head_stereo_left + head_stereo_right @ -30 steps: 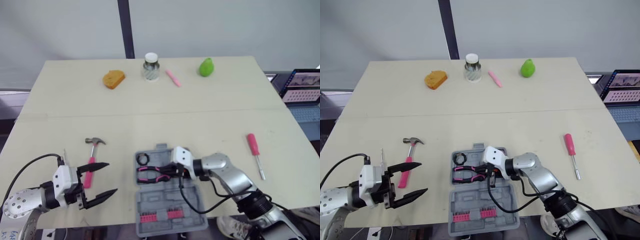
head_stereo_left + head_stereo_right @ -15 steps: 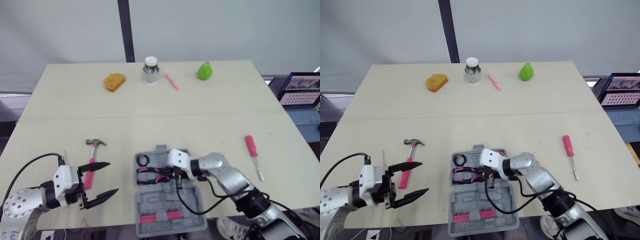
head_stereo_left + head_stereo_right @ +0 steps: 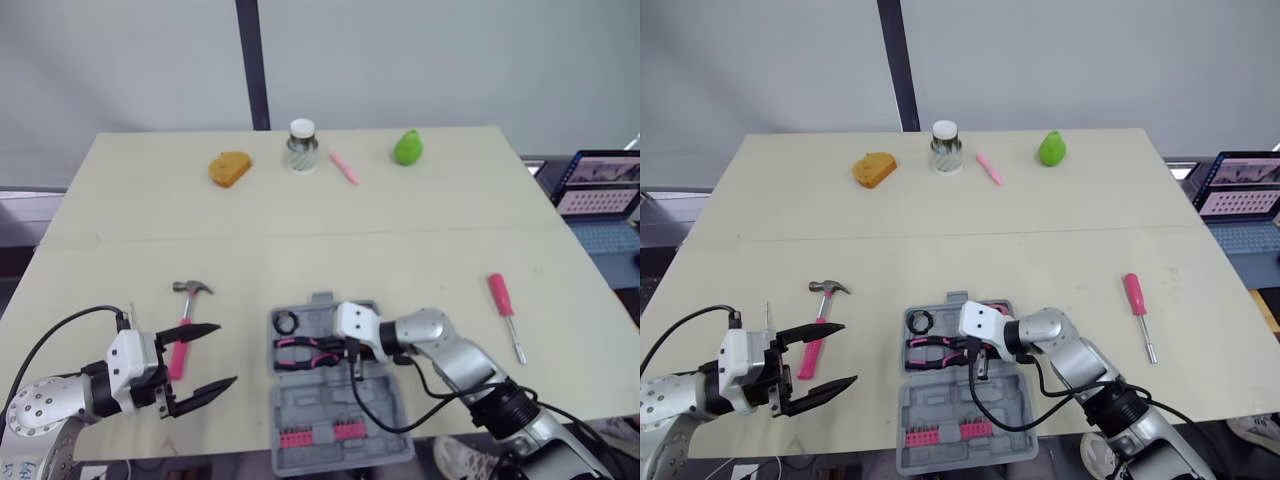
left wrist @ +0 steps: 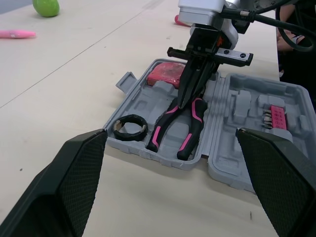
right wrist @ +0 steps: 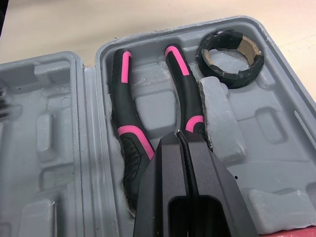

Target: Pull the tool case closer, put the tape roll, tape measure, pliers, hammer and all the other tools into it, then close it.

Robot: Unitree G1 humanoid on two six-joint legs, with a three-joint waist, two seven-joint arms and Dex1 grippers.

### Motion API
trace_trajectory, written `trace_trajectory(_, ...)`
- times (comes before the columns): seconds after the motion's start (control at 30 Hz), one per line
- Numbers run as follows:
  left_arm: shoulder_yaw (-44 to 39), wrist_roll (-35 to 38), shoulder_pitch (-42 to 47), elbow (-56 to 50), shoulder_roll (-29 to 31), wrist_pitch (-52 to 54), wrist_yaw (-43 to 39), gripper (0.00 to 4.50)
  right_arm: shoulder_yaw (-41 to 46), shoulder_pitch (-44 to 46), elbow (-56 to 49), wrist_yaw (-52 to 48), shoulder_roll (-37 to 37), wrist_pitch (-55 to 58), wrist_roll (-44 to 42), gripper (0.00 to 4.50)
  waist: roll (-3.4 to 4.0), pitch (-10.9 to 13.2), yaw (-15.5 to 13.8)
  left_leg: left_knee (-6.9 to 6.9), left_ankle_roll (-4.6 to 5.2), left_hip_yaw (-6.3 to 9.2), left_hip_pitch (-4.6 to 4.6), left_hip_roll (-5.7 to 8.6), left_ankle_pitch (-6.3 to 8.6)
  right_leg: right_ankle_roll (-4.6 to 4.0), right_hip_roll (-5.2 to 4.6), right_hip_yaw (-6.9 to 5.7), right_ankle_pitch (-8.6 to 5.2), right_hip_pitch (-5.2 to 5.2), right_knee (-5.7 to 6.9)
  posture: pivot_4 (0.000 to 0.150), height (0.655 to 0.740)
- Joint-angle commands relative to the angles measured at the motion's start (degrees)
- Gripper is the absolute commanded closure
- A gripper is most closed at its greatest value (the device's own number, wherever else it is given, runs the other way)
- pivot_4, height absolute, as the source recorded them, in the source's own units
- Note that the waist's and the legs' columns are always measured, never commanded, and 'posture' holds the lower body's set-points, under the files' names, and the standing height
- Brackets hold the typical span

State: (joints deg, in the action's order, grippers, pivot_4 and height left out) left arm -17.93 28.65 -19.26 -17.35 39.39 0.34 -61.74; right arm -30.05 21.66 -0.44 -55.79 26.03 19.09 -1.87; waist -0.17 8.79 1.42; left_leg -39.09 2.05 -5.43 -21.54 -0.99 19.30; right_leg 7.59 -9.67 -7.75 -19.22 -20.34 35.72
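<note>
One beige table, tool case on it, grey wall behind.

Left gripper jaws spread wide, right gripper jaws pressed together

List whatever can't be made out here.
- Pliers head: in the right wrist view it is covered by the shut right claw; in the left wrist view the same claw stands over it.
- Pink item in the case corner: left wrist view, partly behind that claw, not identifiable.
- Laptop: eye views, cut by the picture edge, screen too small to read.
- Jar contents: eye views, too small.
</note>
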Motion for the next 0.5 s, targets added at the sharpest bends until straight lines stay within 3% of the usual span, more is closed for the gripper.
trace_trajectory(0.03, 0.01, 0.36, -0.09, -1.83, 0.11, -0.05, 0.21, 0.00, -2.07, -2.59, 7.72, 2.50, 2.34, 3.24, 5.54, 4.45, 0.01, 0.00, -0.01, 0.00, -0.04, 0.00, 0.09, -0.02, 0.08, -0.02, -0.02, 0.01, -0.01, 0.00, -0.01, 0.150, 0.6950)
trace_trajectory(0.2, 0.24, 0.30, 0.12, -1.84, -0.03, 0.02, 0.27, 0.00, -1.94, -2.56, 7.59, 2.68, 2.45, 3.22, 5.34, 4.45, 0.01, -0.01, -0.03, 0.00, -0.11, 0.00, 0.15, -0.06, 0.15, -0.05, -0.05, 0.07, -0.03, 0.00, -0.04, 0.150, 0.6950)
trace_trajectory(0.5, 1.15, 0.77, 1.22, -1.25, -0.28, 0.79, 0.52, 0.00, 6.65, -2.81, -2.16, 0.71, 2.19, 3.97, -2.87, 4.45, 0.22, 0.20, -1.23, 0.00, -0.05, -0.09, -0.04, 0.03, 0.20, -0.04, -0.14, 0.11, -0.02, 0.02, -0.09, 0.150, 0.6950)
